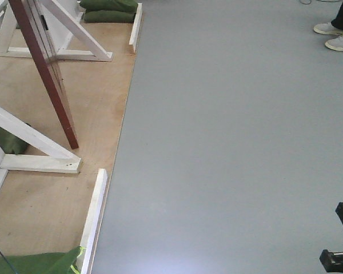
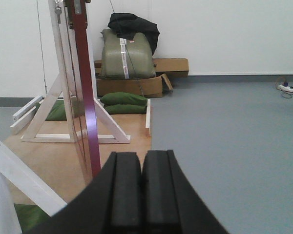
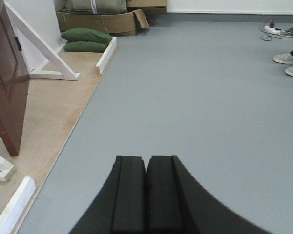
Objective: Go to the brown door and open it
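The brown door (image 1: pixel 46 71) stands ajar in its white frame on a plywood base, at the upper left of the front view. I see its edge in the left wrist view (image 2: pixel 85 97) and its panelled face at the left of the right wrist view (image 3: pixel 5 73). My left gripper (image 2: pixel 141 158) is shut and empty, pointing just right of the door's edge. My right gripper (image 3: pixel 146 161) is shut and empty over the grey floor, right of the door. A black part of the right arm (image 1: pixel 342 240) shows at the front view's lower right.
White diagonal braces (image 1: pixel 34 140) and low white rails (image 1: pixel 94 217) edge the plywood base (image 1: pixel 97 97). Green sandbags (image 1: pixel 108 10) weigh it down. Cardboard boxes and a grey case (image 2: pixel 127 53) stand by the far wall. A person's shoes (image 1: pixel 337 34) are at the upper right.
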